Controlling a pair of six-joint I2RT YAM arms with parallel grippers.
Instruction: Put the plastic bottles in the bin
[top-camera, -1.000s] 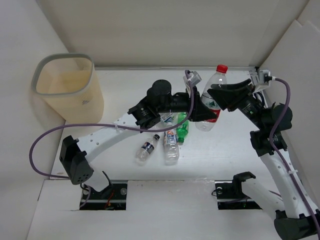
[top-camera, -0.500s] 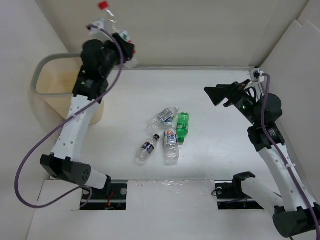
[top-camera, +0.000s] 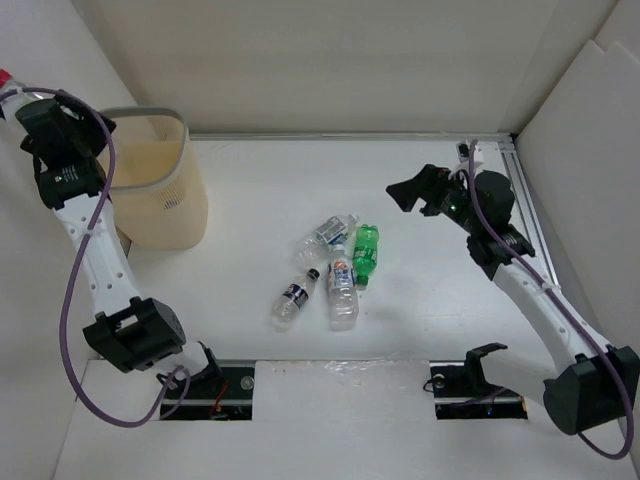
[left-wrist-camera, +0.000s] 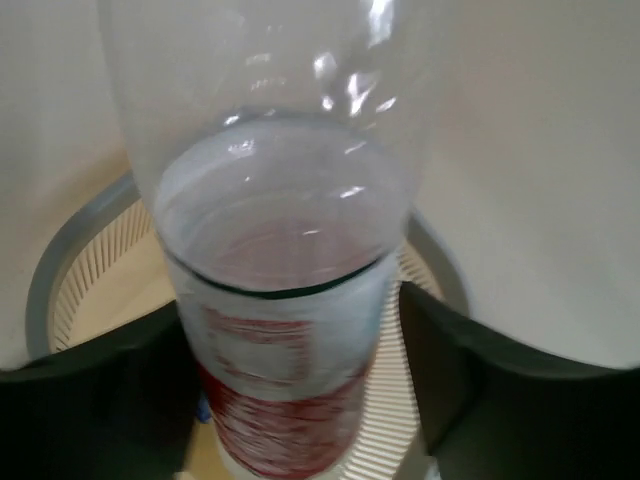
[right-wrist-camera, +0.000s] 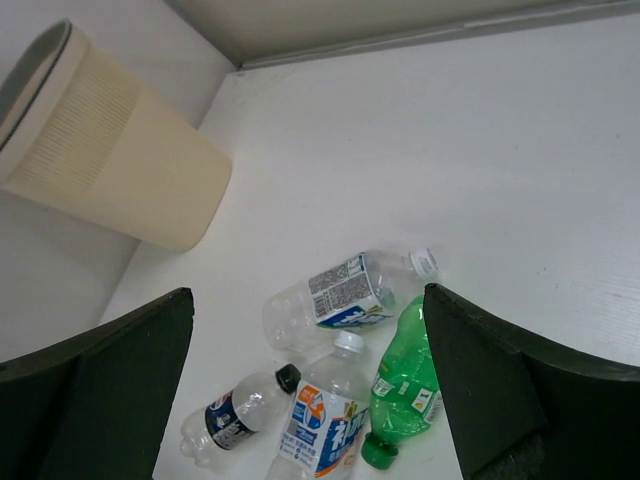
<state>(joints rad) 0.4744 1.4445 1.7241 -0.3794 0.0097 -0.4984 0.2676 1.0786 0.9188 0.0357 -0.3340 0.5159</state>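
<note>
The left gripper is poising the red-labelled bottle base-first over the bin, jaws close either side though whether gripping cannot be told, and should be releasing only well inside the rim, while the right gripper is hovering wide-open, well apart from the bin.

A clear plastic bottle with a red label is recorded filling the centre, from 12 to 6 o'clock. It is flanked at 8 and 4 o'clock by the dark fingers of the left gripper; contact cannot be confirmed. A beige slotted plastic bin with a grey rim is seen beneath.
</note>
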